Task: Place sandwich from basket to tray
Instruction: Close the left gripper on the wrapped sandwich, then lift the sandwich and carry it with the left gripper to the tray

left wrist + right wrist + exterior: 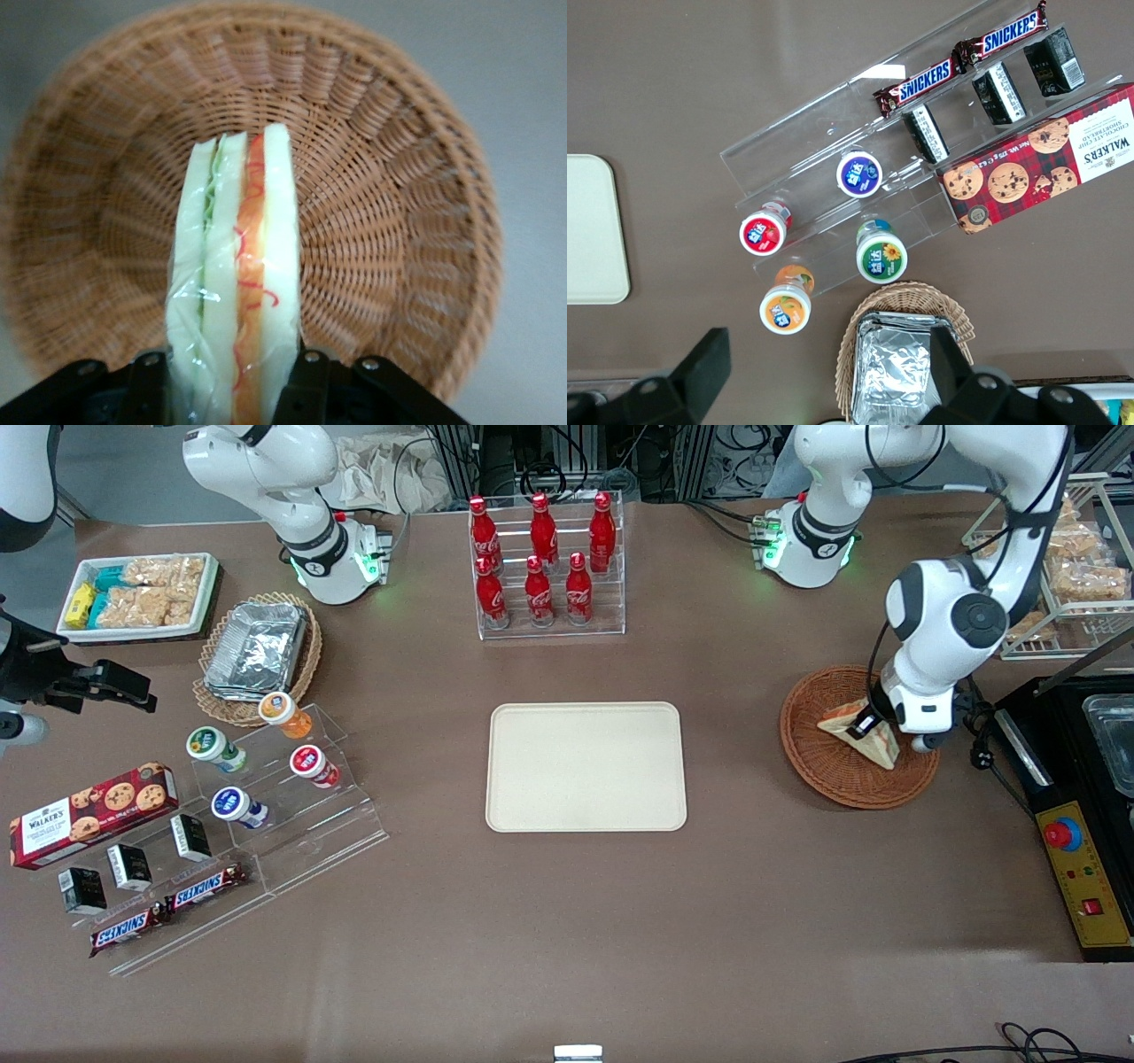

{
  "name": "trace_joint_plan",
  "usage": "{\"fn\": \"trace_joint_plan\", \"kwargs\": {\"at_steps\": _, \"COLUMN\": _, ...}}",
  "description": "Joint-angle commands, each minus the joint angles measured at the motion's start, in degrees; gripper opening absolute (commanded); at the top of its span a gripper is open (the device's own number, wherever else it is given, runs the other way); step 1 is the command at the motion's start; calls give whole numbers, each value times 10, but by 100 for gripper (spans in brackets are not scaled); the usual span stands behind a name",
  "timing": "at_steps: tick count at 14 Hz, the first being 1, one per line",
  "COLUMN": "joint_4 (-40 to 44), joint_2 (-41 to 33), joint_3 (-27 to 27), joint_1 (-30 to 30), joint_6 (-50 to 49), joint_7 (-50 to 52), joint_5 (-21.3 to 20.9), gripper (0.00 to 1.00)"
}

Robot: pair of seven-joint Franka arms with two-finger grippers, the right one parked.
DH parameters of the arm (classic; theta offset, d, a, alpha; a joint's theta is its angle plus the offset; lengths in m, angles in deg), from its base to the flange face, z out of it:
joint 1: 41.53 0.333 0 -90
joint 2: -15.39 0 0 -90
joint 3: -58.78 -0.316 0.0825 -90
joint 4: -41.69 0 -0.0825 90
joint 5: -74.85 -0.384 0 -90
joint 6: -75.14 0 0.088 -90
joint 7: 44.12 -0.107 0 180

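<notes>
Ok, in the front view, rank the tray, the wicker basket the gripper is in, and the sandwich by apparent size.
1. tray, clearly the largest.
2. basket, smaller than the tray.
3. sandwich, smallest, lying in the basket.

The gripper is in the basket, shut on the sandwich and covering part of it, so its full outline is hidden.

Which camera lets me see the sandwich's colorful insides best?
The left wrist view: the sandwich is close up in it, layers facing the camera, the pincer gripping it. The front view shows a small wedge in the basket. The right wrist view misses it.
</notes>
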Motion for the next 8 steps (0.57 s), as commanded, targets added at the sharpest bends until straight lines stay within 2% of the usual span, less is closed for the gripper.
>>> {"fn": "trace_joint_plan", "kwargs": {"at_steps": 1, "joint_4": 28, "joint_2": -114, "joint_3": 30, "joint_1": -2, "joint_6": -143, "joint_7": -25, "joint_5": -8, "gripper": 0}}
{"fn": "trace_joint_plan", "kwargs": {"at_steps": 4, "joint_4": 93, "joint_2": -128, "joint_3": 96, "joint_1": -3, "joint_6": -216, "joint_7": -34, "joint_5": -7, "gripper": 0}}
{"fn": "trace_joint_plan", "kwargs": {"at_steps": 8, "joint_4": 211, "joint_2": -95, "joint_3": 163, "joint_1": -24, "joint_6": -287, "joint_7": -78, "joint_5": 6, "gripper": 0}}
